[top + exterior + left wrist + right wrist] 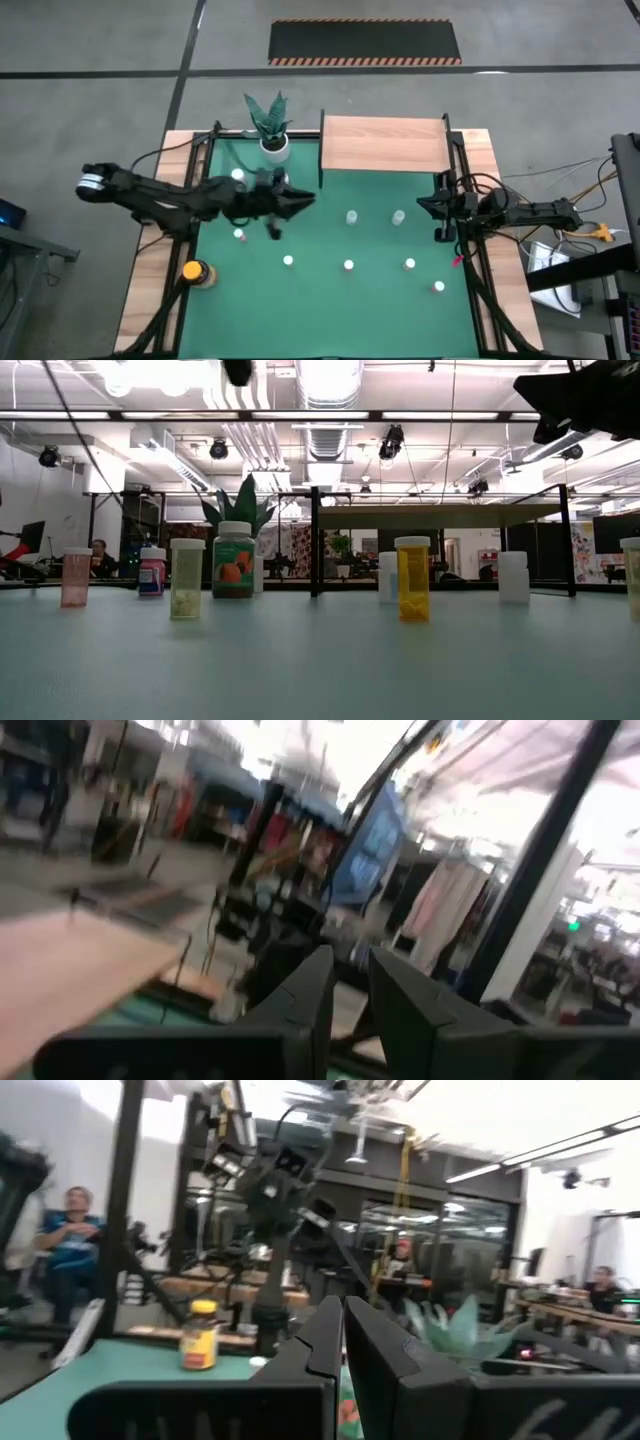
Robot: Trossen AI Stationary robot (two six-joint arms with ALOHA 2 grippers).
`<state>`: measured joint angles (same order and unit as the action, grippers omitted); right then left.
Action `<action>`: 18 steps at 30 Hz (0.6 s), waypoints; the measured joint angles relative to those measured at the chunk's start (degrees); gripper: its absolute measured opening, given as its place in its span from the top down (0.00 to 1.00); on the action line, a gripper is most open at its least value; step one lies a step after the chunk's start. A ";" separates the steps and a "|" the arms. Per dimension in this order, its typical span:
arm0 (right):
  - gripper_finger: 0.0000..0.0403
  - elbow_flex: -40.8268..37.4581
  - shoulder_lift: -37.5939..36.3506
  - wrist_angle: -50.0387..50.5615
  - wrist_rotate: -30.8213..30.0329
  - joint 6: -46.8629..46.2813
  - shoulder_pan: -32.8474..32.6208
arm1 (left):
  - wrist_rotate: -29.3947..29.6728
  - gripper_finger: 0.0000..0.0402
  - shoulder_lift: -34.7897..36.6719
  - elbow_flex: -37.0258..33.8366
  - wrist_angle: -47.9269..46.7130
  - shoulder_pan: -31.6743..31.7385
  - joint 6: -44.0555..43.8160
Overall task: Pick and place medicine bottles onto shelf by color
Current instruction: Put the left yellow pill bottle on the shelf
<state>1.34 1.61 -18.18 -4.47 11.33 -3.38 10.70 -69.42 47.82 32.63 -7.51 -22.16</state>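
Note:
Several small white-capped medicine bottles [348,265] stand upright on their bases across the green mat; in the low view a pink one [76,577], a greenish-clear one [187,578] and an orange one [412,579] show. The larger amber bottle [195,272] with a yellow cap stands near the mat's left edge. The shelf [383,143] stands on thin black legs at the far edge. My left gripper [305,199] hovers above the mat's middle left, open by a narrow gap [350,985], holding nothing. My right gripper [425,205] waits at the right side, shut and empty [340,1320].
A white pot with a green plant [272,128] stands at the far edge, left of the shelf. Wooden table borders [150,290] and black frame rails flank the mat. People sit in the room beyond [70,1230]. Open mat lies along the near edge.

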 joint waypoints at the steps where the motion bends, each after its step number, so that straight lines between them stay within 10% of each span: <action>1: 0.97 0.02 0.00 0.38 1.16 -0.43 0.00 | 0.00 0.87 -1.58 2.60 -4.22 -0.21 -0.73; 18: 0.97 0.13 0.02 2.94 9.61 -8.32 -0.02 | 0.00 0.91 -27.90 47.99 -95.89 -11.21 -24.06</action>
<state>1.48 1.63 -15.24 5.14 3.01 -3.40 10.70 -97.32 95.81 -63.25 -18.73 -46.22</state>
